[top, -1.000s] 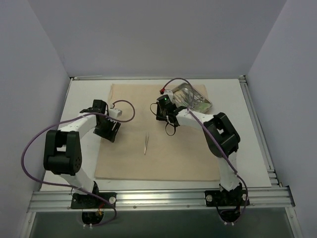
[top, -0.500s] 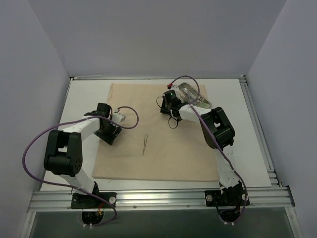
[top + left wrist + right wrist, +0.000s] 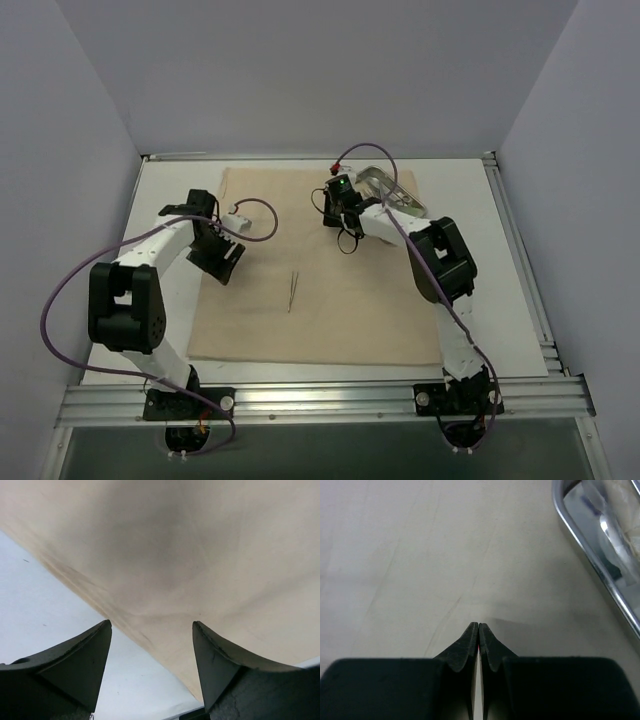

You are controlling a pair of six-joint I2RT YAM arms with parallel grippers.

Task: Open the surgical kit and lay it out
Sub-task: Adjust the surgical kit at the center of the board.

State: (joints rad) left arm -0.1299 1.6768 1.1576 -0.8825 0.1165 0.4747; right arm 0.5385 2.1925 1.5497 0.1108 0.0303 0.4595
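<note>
The beige cloth wrap (image 3: 330,320) lies spread flat on the table. The shiny steel tray (image 3: 393,195) sits at its far right corner, and its rim shows at the top right of the right wrist view (image 3: 580,540); its contents are blurred. Thin metal tweezers (image 3: 292,290) lie on the middle of the cloth. My right gripper (image 3: 333,208) is shut and empty, low over the cloth (image 3: 420,555) just left of the tray. My left gripper (image 3: 224,262) is open and empty over the cloth's left edge (image 3: 165,645). Forceps and packets are not discernible.
White table (image 3: 170,300) borders the cloth on the left, and it also shows in the left wrist view (image 3: 45,605). A metal rail (image 3: 320,400) runs along the near edge. Purple cables (image 3: 255,215) loop off both wrists. Grey walls enclose the table.
My right gripper has moved slightly farther back. My left gripper has shifted slightly at the cloth's left edge. The tweezers shifted a little left.
</note>
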